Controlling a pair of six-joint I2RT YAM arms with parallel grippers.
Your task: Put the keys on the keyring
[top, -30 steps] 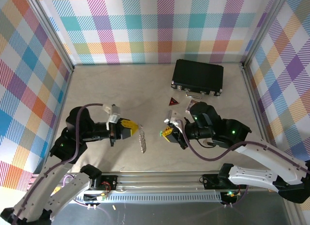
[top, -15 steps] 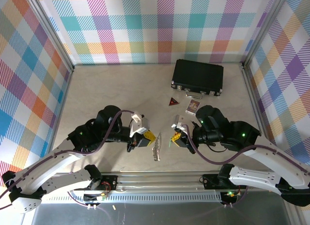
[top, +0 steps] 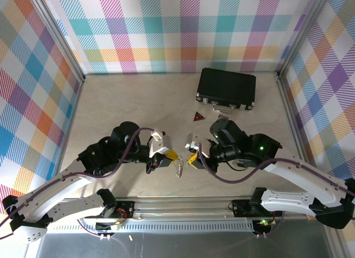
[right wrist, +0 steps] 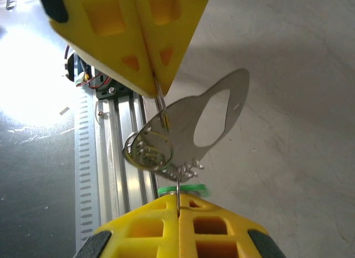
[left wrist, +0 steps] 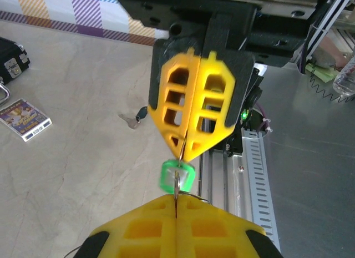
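Note:
My left gripper (top: 170, 157) is shut on the keyring (top: 178, 168), a silvery plate with an oval hole, a wire ring and a short beaded chain (right wrist: 177, 124). Facing it tip to tip, my right gripper (top: 192, 157) is shut on the green-headed key (left wrist: 177, 177). In the right wrist view that green head (right wrist: 181, 189) sits edge-on at my own fingertips, just under the keyring. In the left wrist view the head hangs between my left gripper (left wrist: 175, 205) and the right gripper (left wrist: 182, 154). The black-headed key (left wrist: 140, 114) lies on the table beyond.
A black case (top: 226, 87) stands at the back right, with a dark red triangle (top: 198, 117) in front of it. A small patterned card (left wrist: 25, 119) lies near the case. The metal rail (top: 183, 205) runs along the near edge under both grippers.
The left arm swung in toward the centre with the keyring. In the last half second the right gripper moved left and the two tips came together.

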